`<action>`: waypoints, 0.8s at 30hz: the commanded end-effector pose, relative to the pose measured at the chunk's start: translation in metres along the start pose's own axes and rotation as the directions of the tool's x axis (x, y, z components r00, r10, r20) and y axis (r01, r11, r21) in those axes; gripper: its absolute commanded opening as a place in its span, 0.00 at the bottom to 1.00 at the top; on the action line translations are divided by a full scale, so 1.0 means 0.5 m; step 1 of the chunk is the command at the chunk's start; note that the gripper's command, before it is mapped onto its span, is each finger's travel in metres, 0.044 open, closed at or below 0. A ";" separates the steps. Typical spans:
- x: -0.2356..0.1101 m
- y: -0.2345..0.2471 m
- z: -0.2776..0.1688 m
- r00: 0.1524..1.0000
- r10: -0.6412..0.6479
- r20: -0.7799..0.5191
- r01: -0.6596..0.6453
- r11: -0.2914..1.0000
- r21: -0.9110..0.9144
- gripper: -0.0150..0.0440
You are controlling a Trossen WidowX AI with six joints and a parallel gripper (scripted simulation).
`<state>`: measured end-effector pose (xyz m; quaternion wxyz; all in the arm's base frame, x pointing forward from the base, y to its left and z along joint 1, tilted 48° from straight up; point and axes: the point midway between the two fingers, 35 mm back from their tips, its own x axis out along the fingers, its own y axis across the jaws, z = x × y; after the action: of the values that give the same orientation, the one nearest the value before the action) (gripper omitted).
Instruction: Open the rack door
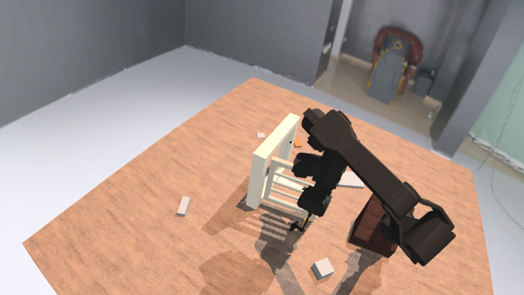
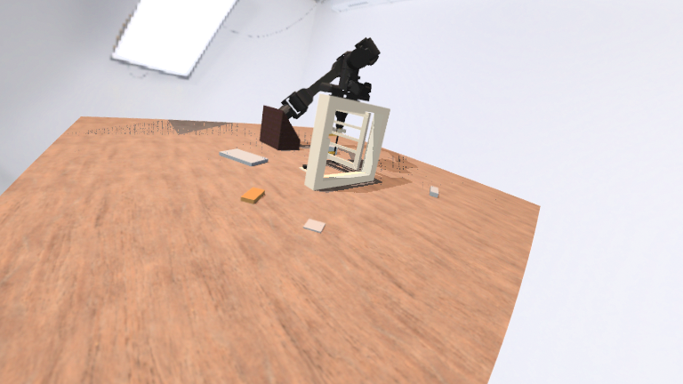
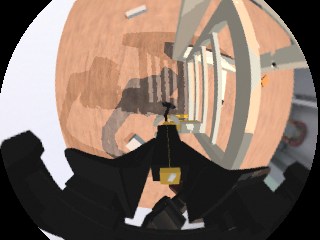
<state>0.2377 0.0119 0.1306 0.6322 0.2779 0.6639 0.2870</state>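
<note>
The cream frame [image 1: 275,137] [image 2: 317,148] stands upright on the table. Its slatted door [image 1: 271,179] [image 2: 360,140] [image 3: 243,75] is swung out wide, roughly square to the frame; the exact angle is hard to tell. My gripper [image 1: 310,211] [image 2: 340,126] [image 3: 167,143] points down at the door's free edge and is shut on the handle. The handle's black lower end [image 1: 296,227] [image 3: 168,106] sticks out below the fingers, with yellow parts beside it. The fingers hide its upper part, so its turn is not plain.
A white block [image 1: 323,268] lies on the handle side, and a white bar [image 1: 183,205] beyond the hinge side. A flat white slab [image 1: 351,179] [image 2: 244,156], an orange piece [image 1: 297,142] [image 2: 253,195] and a small tile [image 1: 260,135] [image 2: 314,225] lie around the frame. The arm's dark base [image 1: 370,228] is nearby.
</note>
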 end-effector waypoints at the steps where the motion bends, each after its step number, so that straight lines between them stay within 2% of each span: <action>1: -0.001 0.019 0.005 1.000 0.004 0.005 -0.005 0.997 0.072 0.29; 7: -0.001 0.039 0.010 1.000 0.005 0.005 -0.006 0.990 0.139 0.29; 21: -0.001 0.040 0.010 1.000 0.005 0.005 -0.006 0.990 0.141 0.29; 24: -0.001 0.040 0.010 1.000 0.005 0.005 -0.006 0.990 0.141 0.42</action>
<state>0.2424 0.0249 0.1446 0.6140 0.3179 0.6801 0.2439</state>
